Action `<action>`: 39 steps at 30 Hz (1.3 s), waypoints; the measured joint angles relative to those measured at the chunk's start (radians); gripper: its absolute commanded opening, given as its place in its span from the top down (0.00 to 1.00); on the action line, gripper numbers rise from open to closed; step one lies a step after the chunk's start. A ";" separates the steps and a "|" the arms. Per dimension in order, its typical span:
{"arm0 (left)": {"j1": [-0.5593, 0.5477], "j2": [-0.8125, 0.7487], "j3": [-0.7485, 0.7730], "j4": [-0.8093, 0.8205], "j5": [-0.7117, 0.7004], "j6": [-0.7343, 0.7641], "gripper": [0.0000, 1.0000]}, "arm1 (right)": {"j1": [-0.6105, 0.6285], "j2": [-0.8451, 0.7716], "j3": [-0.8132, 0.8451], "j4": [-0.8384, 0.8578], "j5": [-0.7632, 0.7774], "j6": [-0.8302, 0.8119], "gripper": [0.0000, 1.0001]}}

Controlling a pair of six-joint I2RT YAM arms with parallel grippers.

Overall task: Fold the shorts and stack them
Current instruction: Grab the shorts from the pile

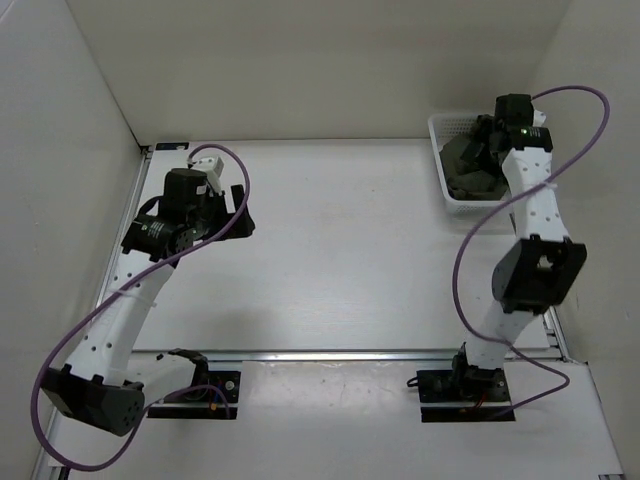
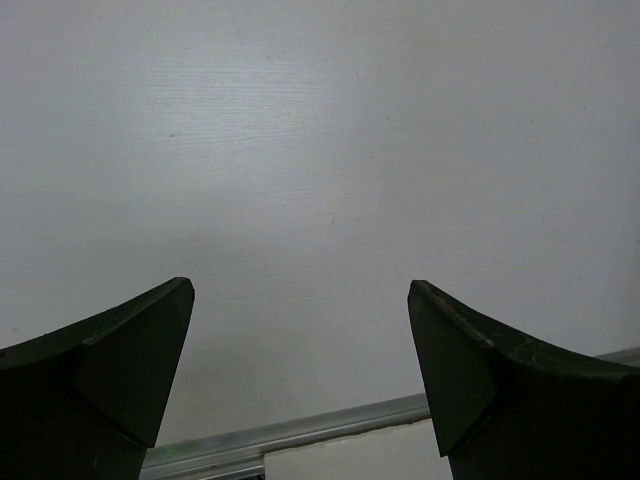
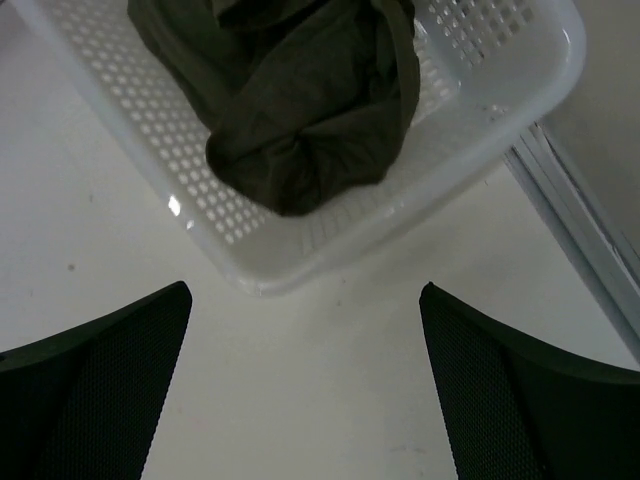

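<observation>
The shorts [image 3: 300,110] are dark green. They lie in a crumpled heap inside the white basket [image 3: 400,235] and are not folded. The basket has little holes all over it. It sits at the far right corner of the table [image 1: 340,250], close to the wall.

The right gripper [image 3: 305,295] hangs over the basket. Its two fingers are spread wide apart. Nothing is between them, so it holds nothing.

The left gripper [image 2: 300,300] is well away, on the far left side of the table. Its fingers are spread wide too, and it also holds nothing. Under it there is only the white table top. A thin metal strip [image 2: 300,430] shows low down in the left wrist view.

A purple cable [image 1: 460,260] loops beside each arm.
</observation>
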 measured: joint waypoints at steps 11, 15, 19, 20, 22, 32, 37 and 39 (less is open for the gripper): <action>0.000 0.157 0.063 -0.026 -0.024 -0.021 0.00 | -0.147 0.689 0.576 -0.008 -0.219 0.076 0.16; 0.000 0.186 0.072 -0.037 -0.071 -0.031 0.00 | -0.172 0.778 0.583 0.008 -0.288 0.125 0.52; 0.000 0.198 0.072 -0.050 -0.105 -0.053 0.00 | -0.180 0.803 0.583 0.034 -0.329 0.154 0.99; 0.000 0.200 0.072 -0.052 -0.111 -0.060 0.00 | -0.179 0.802 0.584 0.038 -0.334 0.156 1.00; 0.000 0.203 0.072 -0.052 -0.115 -0.070 0.00 | -0.174 0.788 0.583 0.055 -0.328 0.158 1.00; -0.004 0.209 0.071 -0.094 -0.040 -0.104 0.00 | -0.024 0.268 0.535 0.094 -0.277 0.087 1.00; -0.007 0.129 0.051 -0.126 -0.041 -0.113 0.00 | 0.124 -0.036 0.616 0.135 -0.378 0.066 1.00; -0.007 0.090 0.051 -0.143 -0.054 -0.113 0.00 | 0.180 -0.109 0.653 0.146 -0.433 0.056 1.00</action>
